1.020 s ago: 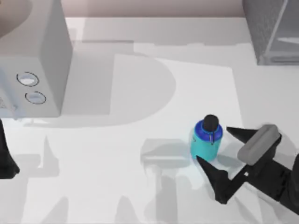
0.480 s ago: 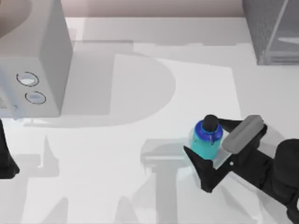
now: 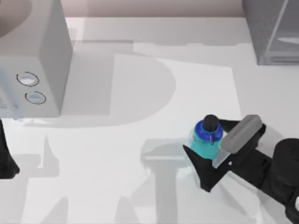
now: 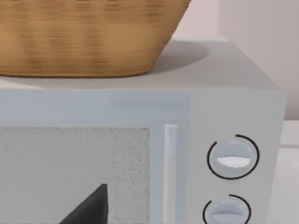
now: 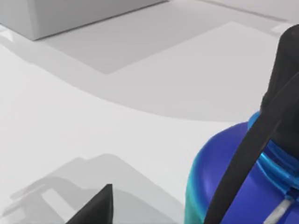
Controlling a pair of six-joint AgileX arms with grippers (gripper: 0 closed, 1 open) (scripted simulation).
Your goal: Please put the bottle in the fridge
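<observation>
Standing upright on the white table [image 3: 140, 186], the bottle [image 3: 205, 140] is toward the right side, a bit nearer the front edge than the back. It has a turquoise body, a darker blue shoulder and a round black cap. The right gripper [image 3: 208, 140] is around it, reaching in from the lower right. One dark finger [image 3: 201, 165] lies along the front of the bottle and the other lies behind it by the cap, so the fingers are spread with the bottle between them. I cannot tell if they are pressing on it or only very close. In the right wrist view the bottle [image 5: 243, 182] is big and near, with a black strap [image 5: 280, 84] crossing in front of its blue shoulder. The fridge [image 3: 273, 30] sits in the far right corner of the table, dark grey and speckled, with a pale glassy panel and light-grey edges. It is well apart from the bottle, and the bare white table lies between them with nothing in the way. On the far left is a smooth light-grey box [image 3: 32, 60] with two round dials. In the left wrist view a woven basket [image 4: 88, 37] sits on top of that box [image 4: 224, 107]. The middle of the table is open, marked by soft grey shadows. The left arm [image 3: 7, 158] is parked at the left edge of the table, near the grey box, and I cannot tell how its fingers stand.
</observation>
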